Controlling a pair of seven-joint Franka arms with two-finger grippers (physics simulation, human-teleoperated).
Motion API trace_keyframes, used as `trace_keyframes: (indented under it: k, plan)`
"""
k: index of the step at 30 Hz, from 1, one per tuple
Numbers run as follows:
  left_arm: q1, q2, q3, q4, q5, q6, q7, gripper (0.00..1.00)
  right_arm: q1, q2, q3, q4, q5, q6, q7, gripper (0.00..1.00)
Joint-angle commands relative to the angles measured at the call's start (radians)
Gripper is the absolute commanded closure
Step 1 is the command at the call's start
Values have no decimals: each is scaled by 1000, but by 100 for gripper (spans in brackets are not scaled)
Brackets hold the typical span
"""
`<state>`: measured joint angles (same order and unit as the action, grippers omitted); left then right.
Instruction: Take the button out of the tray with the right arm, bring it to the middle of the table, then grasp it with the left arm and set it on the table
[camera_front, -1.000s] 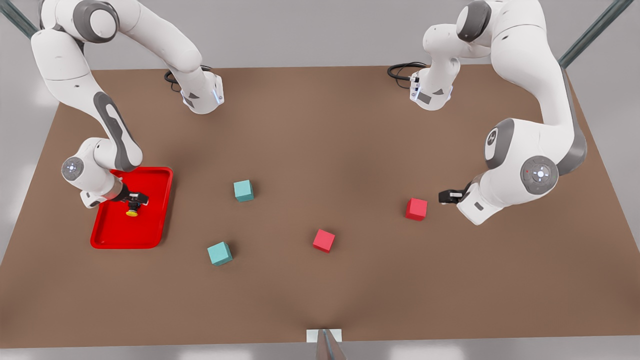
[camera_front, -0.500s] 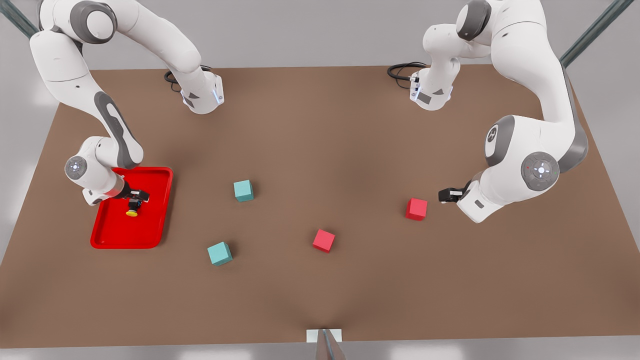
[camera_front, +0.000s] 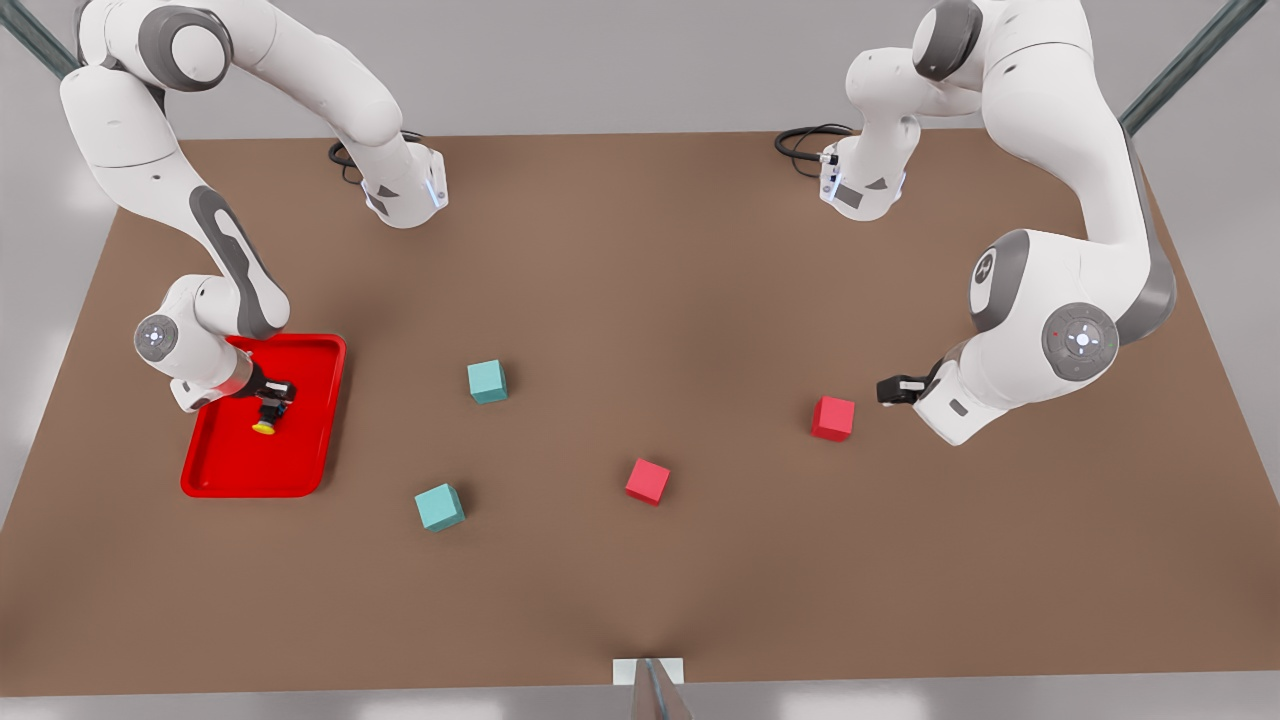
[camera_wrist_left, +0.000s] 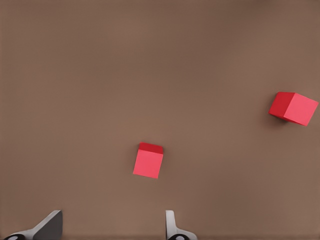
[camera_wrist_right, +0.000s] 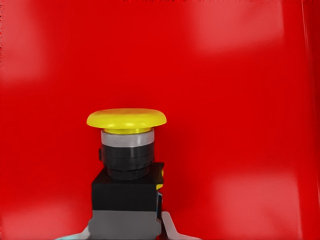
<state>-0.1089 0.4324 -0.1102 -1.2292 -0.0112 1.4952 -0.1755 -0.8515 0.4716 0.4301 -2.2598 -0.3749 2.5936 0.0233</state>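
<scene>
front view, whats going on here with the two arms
The right gripper is over the red tray at the front view's left, its fingers closed on the black base of the yellow-capped button. The left gripper waits open above the table at the front view's right, beside a red cube. Another red cube and two teal cubes sit untouched on the table.

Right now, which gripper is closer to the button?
The right gripper: its fingers are closed on the button over the tray. The left gripper waits, open, across the table beside a red cube.
</scene>
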Motion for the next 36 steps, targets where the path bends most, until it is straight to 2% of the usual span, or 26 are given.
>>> trace_keyframes:
  k: [1,5,13,16,18,22,23,28,31,32,34,36]
  plan:
    - [0,-1,0,0,0,-1,-6,0,0,-1,-1,0,-9,-1,24,57]
    - [0,-3,0,0,0,-1,-6,0,5,-1,1,2,-9,2,26,63]
    - [0,-4,-6,0,2,-4,-21,0,8,-50,4,2,-10,-12,24,65]
    - [0,-6,-6,0,2,-7,-21,0,19,-93,85,22,31,-112,35,64]
    - [0,-11,-8,0,2,-12,-21,0,109,-131,99,29,99,-170,78,64]
    - [0,-9,-8,0,10,-12,-21,0,414,-134,79,98,258,-234,247,64]
    - [0,-9,-8,0,10,-12,-22,0,500,-130,53,120,278,-248,314,64]
    - [0,-11,-8,0,10,-12,-22,0,1097,-114,-240,220,527,-311,558,64]
    - [0,-9,-8,0,10,-10,-21,0,1546,-64,-560,296,732,-331,627,64]
    - [2,-9,-8,0,10,-10,-21,0,1658,-41,-643,335,780,-365,658,64]
    - [2,-9,-8,2,10,-7,-21,0,1766,21,-708,407,840,-375,727,64]
    - [6,-9,-6,7,10,-9,-26,0,1790,79,-711,476,873,-391,793,64]
